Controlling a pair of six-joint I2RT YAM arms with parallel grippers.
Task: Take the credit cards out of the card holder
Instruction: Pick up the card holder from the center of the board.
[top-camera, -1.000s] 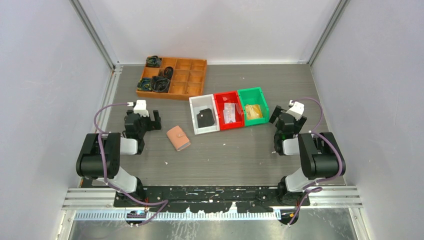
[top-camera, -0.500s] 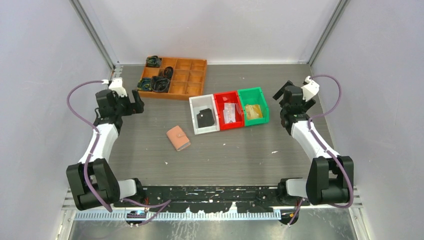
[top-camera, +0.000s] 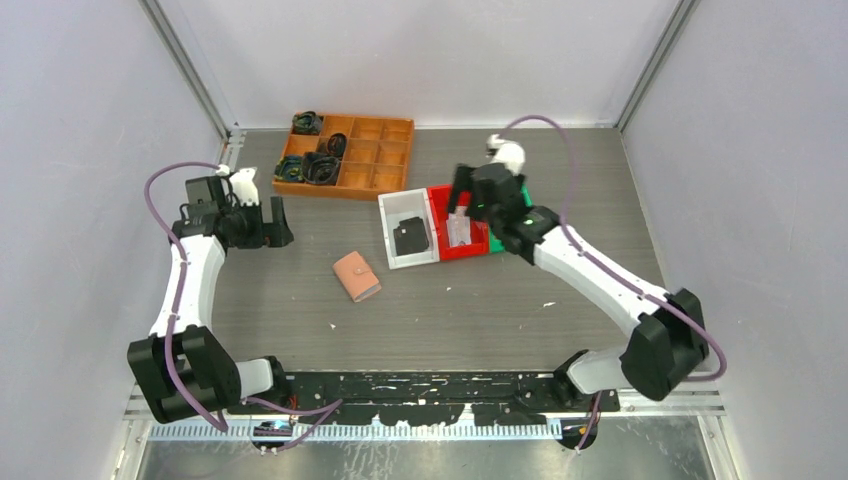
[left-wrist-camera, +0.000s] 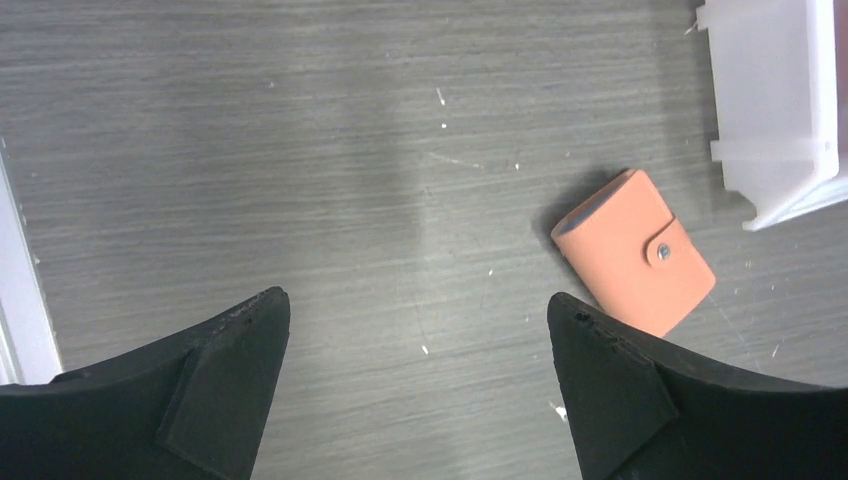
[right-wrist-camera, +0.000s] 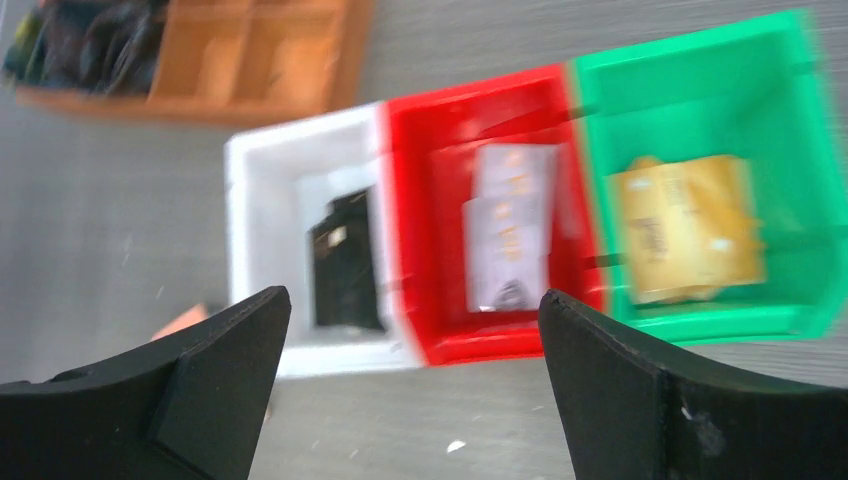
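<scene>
Card holder (top-camera: 357, 276) lies on grey table (top-camera: 480, 312) between pale walls (top-camera: 90, 130).

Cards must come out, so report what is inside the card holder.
The card holder lies snapped shut on the table. Only a thin bluish edge shows at one end; whatever is inside is covered.

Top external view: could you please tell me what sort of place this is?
Likely a lab robot cell: white walls enclose a grey table, with a left arm and right arm bolted at its near edge, plus coloured bins.
</scene>
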